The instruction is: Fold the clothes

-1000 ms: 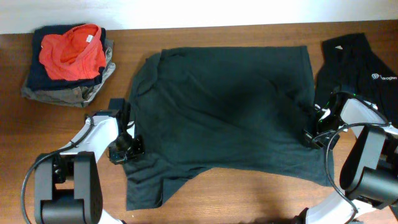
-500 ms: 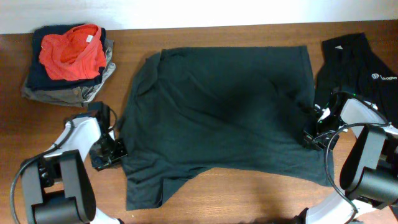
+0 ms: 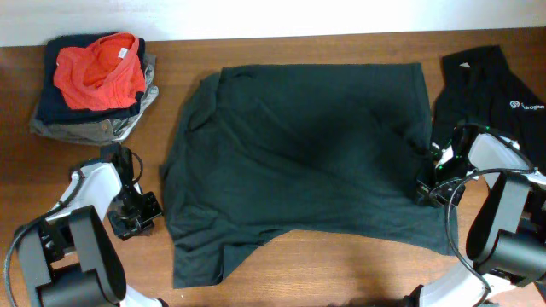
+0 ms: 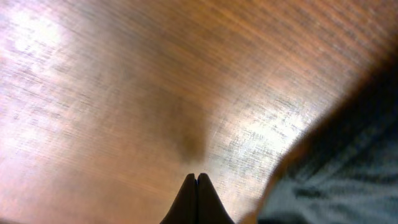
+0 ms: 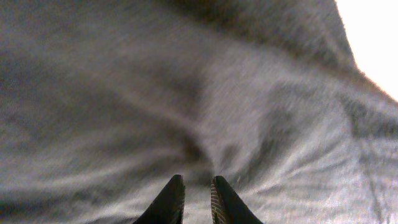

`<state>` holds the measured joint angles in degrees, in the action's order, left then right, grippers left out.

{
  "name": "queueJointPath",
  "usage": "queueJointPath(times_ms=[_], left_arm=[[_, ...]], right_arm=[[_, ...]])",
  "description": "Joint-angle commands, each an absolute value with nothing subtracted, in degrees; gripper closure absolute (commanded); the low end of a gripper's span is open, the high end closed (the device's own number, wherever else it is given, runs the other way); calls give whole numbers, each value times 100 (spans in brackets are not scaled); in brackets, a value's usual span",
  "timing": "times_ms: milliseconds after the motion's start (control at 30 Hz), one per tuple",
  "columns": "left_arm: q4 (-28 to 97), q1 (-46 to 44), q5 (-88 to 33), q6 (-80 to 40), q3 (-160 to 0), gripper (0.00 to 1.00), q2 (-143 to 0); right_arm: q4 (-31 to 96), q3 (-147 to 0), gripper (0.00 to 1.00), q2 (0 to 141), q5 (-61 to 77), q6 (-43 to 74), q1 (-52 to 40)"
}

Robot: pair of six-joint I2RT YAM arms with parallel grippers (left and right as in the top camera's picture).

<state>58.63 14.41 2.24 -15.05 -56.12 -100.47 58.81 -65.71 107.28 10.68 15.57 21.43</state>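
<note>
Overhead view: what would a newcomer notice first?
A big dark shirt spread over the middle of the table stands out first. Next, the bright red garment topping a pile at the far left corner, and a second black shirt with a white logo at the right edge.

Black shirt (image 3: 299, 153) spread flat mid-table (image 3: 341, 277), lower left corner rumpled. Left gripper (image 3: 136, 217) on bare wood just beside its left edge. Right gripper (image 3: 428, 188) at its right edge (fingers too small to read). Second black shirt (image 3: 495, 85), white logo, far right. Folded pile (image 3: 90, 115) upper left, red garment (image 3: 98, 72) on top.
</note>
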Motion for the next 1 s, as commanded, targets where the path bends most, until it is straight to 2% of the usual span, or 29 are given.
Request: queueJointPath(times_ms=[0, 67, 133, 167, 200, 233, 267, 300, 333, 367, 433, 467, 700, 767, 800, 833, 967], left_arm=[[6034, 1398, 279, -1597, -6090, 99, -9507], [6184, 1323, 242, -1577, -6335, 99, -9205], [6337, 1232, -58, -1367, -6580, 100, -8884], [6423, 1177, -346, -1190, -6678, 98, -8711], [6521, 1105, -661, -1017, -6733, 92, -8545], [6654, 989, -1063, -773, -6744, 80, -8337], [6731, 928, -1212, -672, -6744, 74, -8259], [6899, 801, -1413, -552, -6742, 62, -8141], [7081, 666, -1514, -523, -6742, 42, -8055], [7223, 537, -1557, -526, -6740, 27, -8007], [7516, 224, -1684, -526, -6737, 6, -7985], [7658, -14, -1728, -526, -6709, 4, -7992], [7666, -1275, -1719, -574, -6045, 7, -7996], [7411, -1533, -1721, -617, -5642, 11, -7996], [7279, -1619, -1721, -613, -5454, 18, -7996], [7129, -1699, -1721, -613, -5249, 20, -7996], [6604, -1876, -1981, -615, -4770, 25, -7996]], right_arm=[[6101, -6989, 78, 10287, 1673, 1129, 2064], [6267, -7172, 74, 10077, 1841, 1074, 1951], [6440, -7369, 64, 9810, 1868, 1072, 1767], [6499, -7443, 53, 9690, 1868, 1072, 1667], [6543, -7502, 42, 9572, 1868, 1072, 1559], [6563, -7557, 30, 9406, 1868, 1072, 1387], [6558, -7568, 27, 9341, 1868, 1072, 1310], [6534, -7572, 22, 9251, 1870, 1074, 1199], [6512, -7572, 18, 9170, 1870, 1076, 1072], [6484, -7572, 17, 9120, 1881, 1076, 974], [6405, -7572, 15, 9087, 1911, 1096, 801], [6357, -7572, 15, 9089, 1935, 1096, 701], [6307, -7572, 14, 9100, 2043, 1094, 554], [6320, -7572, 14, 9100, 2040, 1092, 565], [6331, -7572, 14, 9100, 2043, 1094, 563], [6344, -7572, 14, 9100, 2040, 1094, 563], [6326, -7572, 14, 9100, 2040, 1092, 563]])
